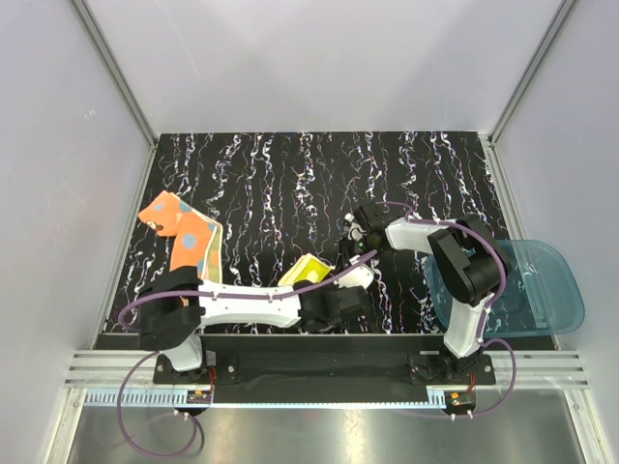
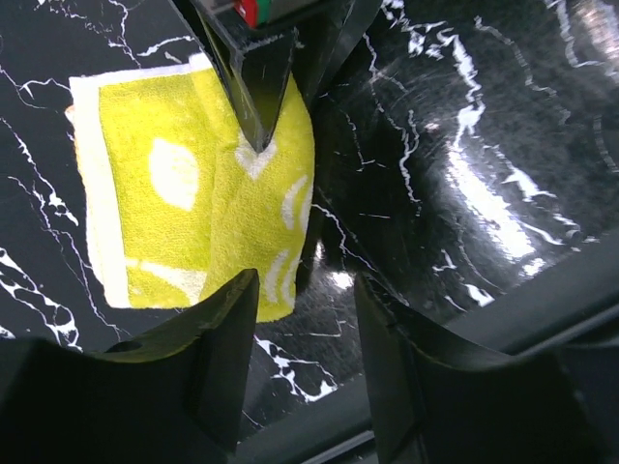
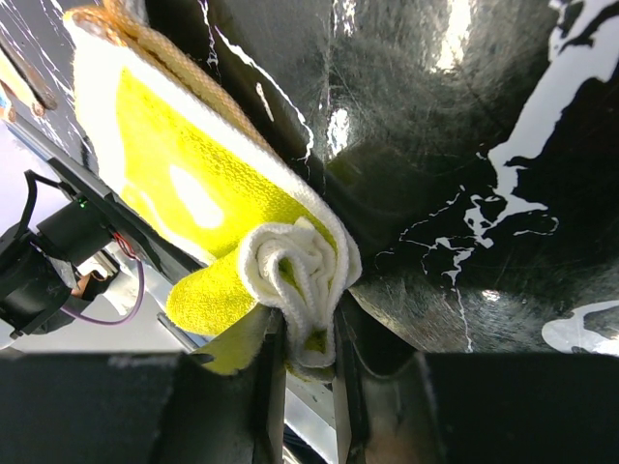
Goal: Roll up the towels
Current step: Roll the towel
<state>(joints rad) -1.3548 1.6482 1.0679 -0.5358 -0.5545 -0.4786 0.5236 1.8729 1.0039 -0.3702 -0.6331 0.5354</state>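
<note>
The bright yellow terry towel with pale edging (image 2: 184,193) lies flat near the table's front edge, between both arms. The right gripper (image 3: 308,360) pinches its rolled end; the left gripper (image 2: 302,290), jaws spread, hovers beside the unrolled end.

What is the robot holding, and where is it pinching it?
The right tool pinches the yellow towel at its rolled-up end. The left tool holds nothing.

Bright yellow towel (image 2: 193,193) with white leaf shapes and pale edging, orange towel (image 1: 189,237) with light blue polka dots, translucent blue tray (image 1: 551,290), black table (image 1: 290,184) veined white like marble
</note>
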